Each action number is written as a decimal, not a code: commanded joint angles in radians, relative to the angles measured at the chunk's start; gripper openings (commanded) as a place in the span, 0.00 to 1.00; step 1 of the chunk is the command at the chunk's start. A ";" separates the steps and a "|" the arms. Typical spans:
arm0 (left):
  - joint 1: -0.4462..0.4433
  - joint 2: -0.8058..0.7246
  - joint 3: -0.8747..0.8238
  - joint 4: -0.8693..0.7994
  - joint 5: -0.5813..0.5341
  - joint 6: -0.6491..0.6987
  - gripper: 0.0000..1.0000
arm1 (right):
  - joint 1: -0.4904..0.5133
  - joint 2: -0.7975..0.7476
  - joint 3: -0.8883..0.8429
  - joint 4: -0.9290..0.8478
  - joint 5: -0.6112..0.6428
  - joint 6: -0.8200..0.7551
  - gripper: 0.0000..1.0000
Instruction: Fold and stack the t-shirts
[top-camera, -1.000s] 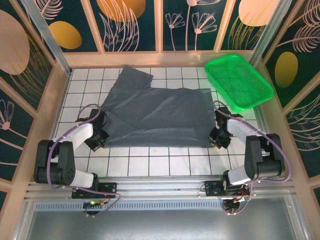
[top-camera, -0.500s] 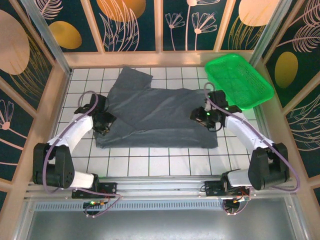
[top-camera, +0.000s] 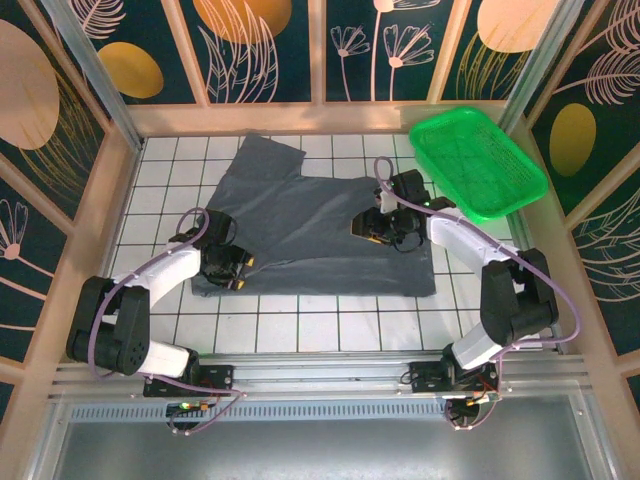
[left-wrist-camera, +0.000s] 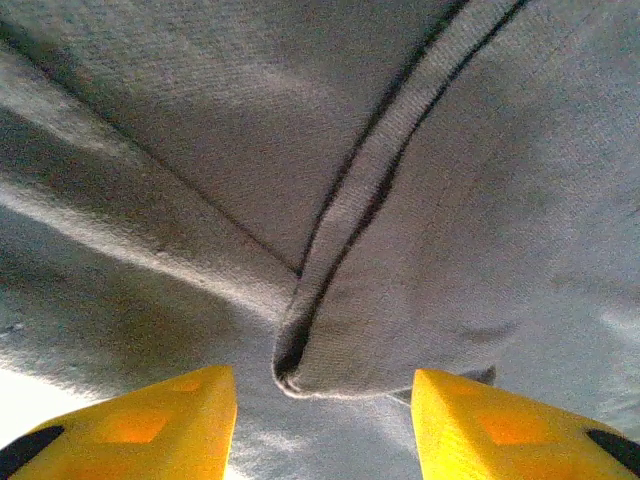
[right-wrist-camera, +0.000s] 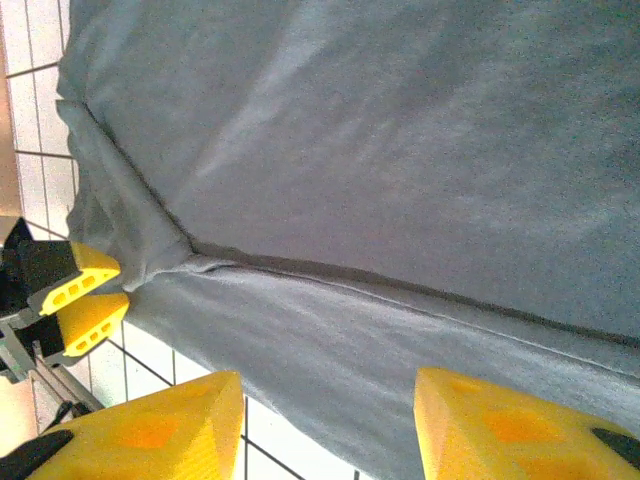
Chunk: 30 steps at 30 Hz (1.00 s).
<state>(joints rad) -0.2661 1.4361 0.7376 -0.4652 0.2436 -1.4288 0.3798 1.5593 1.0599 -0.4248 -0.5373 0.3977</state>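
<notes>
A dark slate-grey t-shirt (top-camera: 310, 215) lies spread on the white tiled table (top-camera: 330, 330), with one sleeve reaching toward the back left. My left gripper (top-camera: 240, 272) sits low at the shirt's near left corner. It is open, and a folded edge of the cloth (left-wrist-camera: 300, 365) lies just ahead between its yellow fingers (left-wrist-camera: 150, 425). My right gripper (top-camera: 362, 228) hovers over the middle of the shirt, open with nothing held. From the right wrist I see the shirt's seam (right-wrist-camera: 400, 290) and, at the far left, the left gripper's yellow fingers (right-wrist-camera: 95, 315).
A bright green mesh basket (top-camera: 478, 160) stands at the back right corner, apart from the shirt. Wooden rails and patterned walls close in the table on three sides. Bare tiles run along the near edge in front of the shirt.
My right gripper has swung from the shirt's near right corner up and left to its middle. My left gripper has shifted right onto the near left corner. The shirt has barely moved.
</notes>
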 joint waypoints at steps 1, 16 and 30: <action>-0.009 0.035 0.004 0.042 0.008 -0.030 0.46 | 0.005 0.020 0.035 0.035 -0.048 -0.020 0.48; -0.022 0.167 0.225 -0.058 -0.051 0.161 0.00 | 0.000 0.033 0.049 0.017 -0.009 -0.008 0.42; -0.135 0.490 0.643 -0.285 -0.144 0.495 0.00 | -0.020 0.034 0.054 0.005 -0.003 0.002 0.40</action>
<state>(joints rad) -0.3855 1.9011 1.3376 -0.6636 0.1402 -1.0157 0.3656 1.5890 1.0931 -0.4149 -0.5472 0.3985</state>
